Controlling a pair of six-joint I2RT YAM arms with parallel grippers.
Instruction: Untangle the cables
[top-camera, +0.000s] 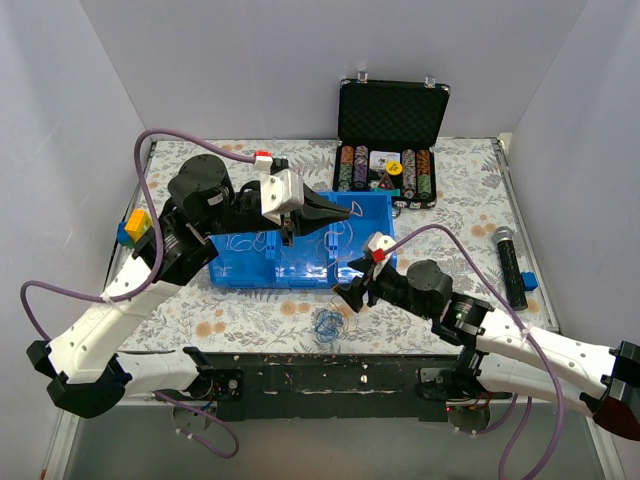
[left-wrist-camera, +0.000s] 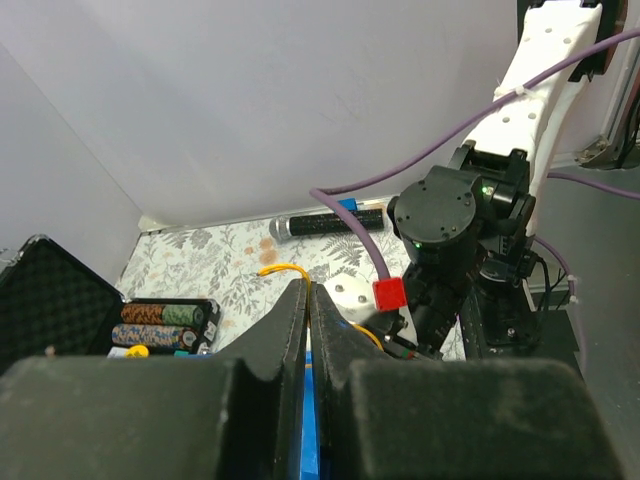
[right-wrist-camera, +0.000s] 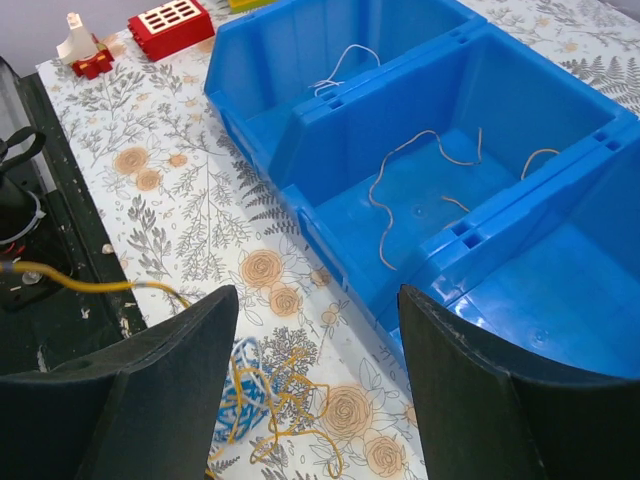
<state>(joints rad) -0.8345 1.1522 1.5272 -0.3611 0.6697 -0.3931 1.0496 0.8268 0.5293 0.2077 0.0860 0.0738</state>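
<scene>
At 6 o'clock on the floral table (top-camera: 470, 190), tangled blue and yellow cables (top-camera: 327, 320) lie beneath the right pincer (right-wrist-camera: 315, 297), spread wide; farther, over the blue bin (top-camera: 250, 272), the left pincer (left-wrist-camera: 308, 288) clenches a yellow cable (left-wrist-camera: 278, 267); chip case (top-camera: 392, 110) at 12 o'clock, lettering unreadable

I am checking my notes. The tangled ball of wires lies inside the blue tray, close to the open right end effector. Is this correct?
Not quite. The tangled ball of wires lies on the table in front of the blue tray, not inside it, as the right wrist view shows. It is close to the open right end effector.
</scene>
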